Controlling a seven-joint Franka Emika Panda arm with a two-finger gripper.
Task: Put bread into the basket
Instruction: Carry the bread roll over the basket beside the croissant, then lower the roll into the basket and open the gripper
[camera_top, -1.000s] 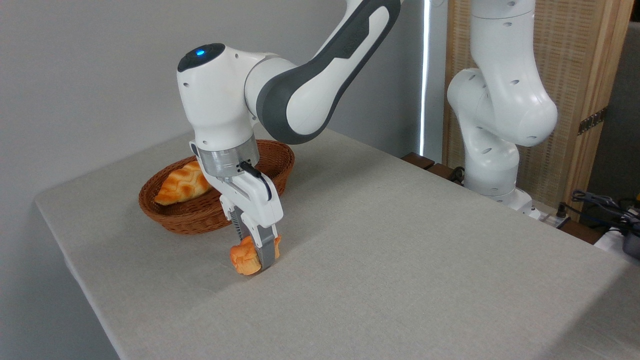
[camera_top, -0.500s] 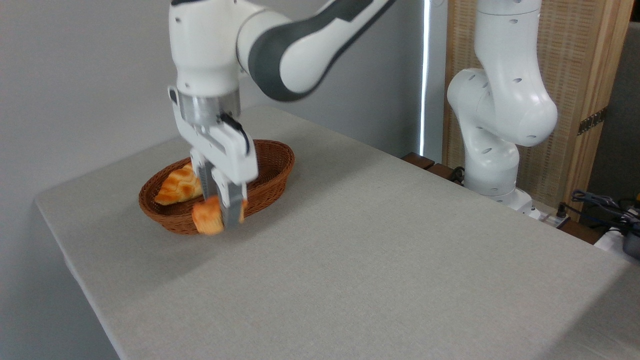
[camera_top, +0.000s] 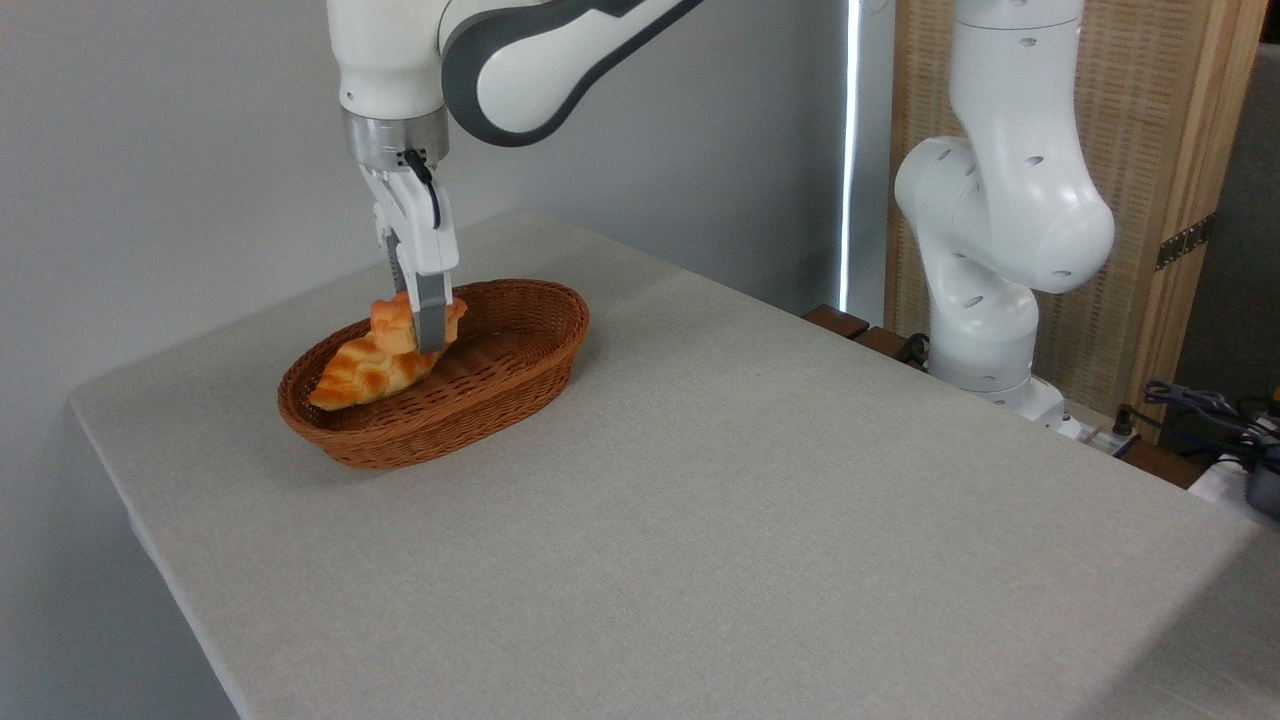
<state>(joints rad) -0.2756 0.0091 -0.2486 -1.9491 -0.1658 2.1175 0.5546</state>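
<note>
Camera view from the fixed side shows you the white Franka arm (camera_top: 520, 50) reaching down from the top of the picture, its pincer (camera_top: 425, 335) pointing straight down over the left half of the wicker basket (camera_top: 520, 375). You can see the pincer clamped on the small orange bun (camera_top: 392, 318): one grey finger (camera_top: 431, 318) crosses the front of the bun, while the other is hidden behind it. The bun sits inside the outline of the basket, above its floor and right at the upper end of the braided golden loaf (camera_top: 365, 375); whether bun and loaf touch, you cannot tell from this angle. The loaf lies in the left half of the basket, its pointed end toward the near-left rim. The right half of the basket shows bare weave. The basket rests on the grey cloth-covered bench (camera_top: 750, 520), toward its far-left corner. At the right, beyond the bench edge, the arm's white base column (camera_top: 990, 250) stands before a wooden-framed woven screen (camera_top: 1160, 150), with cables (camera_top: 1210, 405) near the lower right.
</note>
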